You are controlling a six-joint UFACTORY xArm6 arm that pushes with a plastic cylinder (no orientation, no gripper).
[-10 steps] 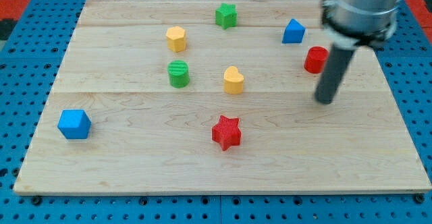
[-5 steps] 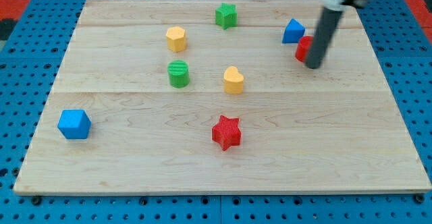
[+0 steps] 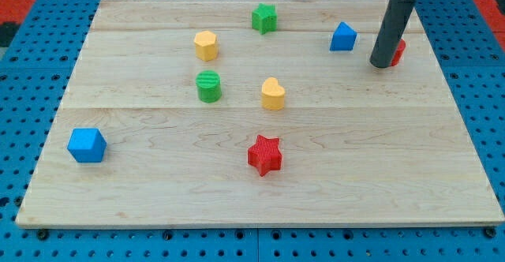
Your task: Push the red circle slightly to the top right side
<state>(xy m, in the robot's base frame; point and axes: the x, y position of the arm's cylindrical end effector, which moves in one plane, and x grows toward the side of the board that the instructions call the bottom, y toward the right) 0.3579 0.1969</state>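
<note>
The red circle (image 3: 399, 51) lies near the board's right edge toward the view's top, mostly hidden behind the dark rod. My tip (image 3: 381, 63) rests on the board against the circle's lower left side. A blue block (image 3: 342, 37) with a pointed top sits just left of the rod, apart from it.
A green star (image 3: 264, 17) is at the top middle, a yellow hexagon (image 3: 206, 45) and a green cylinder (image 3: 208, 86) left of centre, a yellow heart (image 3: 273, 94) at centre, a red star (image 3: 265, 155) below it, a blue cube (image 3: 86, 145) at lower left. The wooden board (image 3: 394, 175) ends just right of the circle.
My tip swung from the lower right of the red circle up and around to its lower left. The circle has moved to the right and slightly up, away from the blue block.
</note>
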